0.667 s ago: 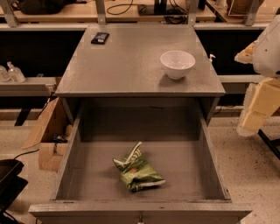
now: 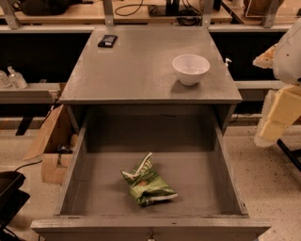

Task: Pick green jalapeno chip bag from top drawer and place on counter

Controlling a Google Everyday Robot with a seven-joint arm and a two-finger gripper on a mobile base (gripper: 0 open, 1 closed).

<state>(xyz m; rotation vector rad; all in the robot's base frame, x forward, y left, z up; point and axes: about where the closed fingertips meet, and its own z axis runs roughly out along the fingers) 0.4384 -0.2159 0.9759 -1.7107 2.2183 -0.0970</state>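
The gripper [image 2: 277, 120] hangs at the far right edge of the view, a pale yellow piece under a white arm, off to the side of the cabinet and above the floor. It is open, and it is well apart from the green chip bag [image 2: 148, 183]. That bag lies crumpled on the floor of the pulled-out drawer [image 2: 226, 169], near the middle and slightly toward the front, touching none of the walls. Above the drawer, the grey tabletop [image 2: 136, 75] carries a white bowl [image 2: 190, 68] at its right side and a small flat black object [image 2: 107, 41] at its back left corner. A cardboard box [image 2: 49, 141] sits on the floor left of the cabinet, and a tan workbench [image 2: 66, 14] with cables runs along the back.
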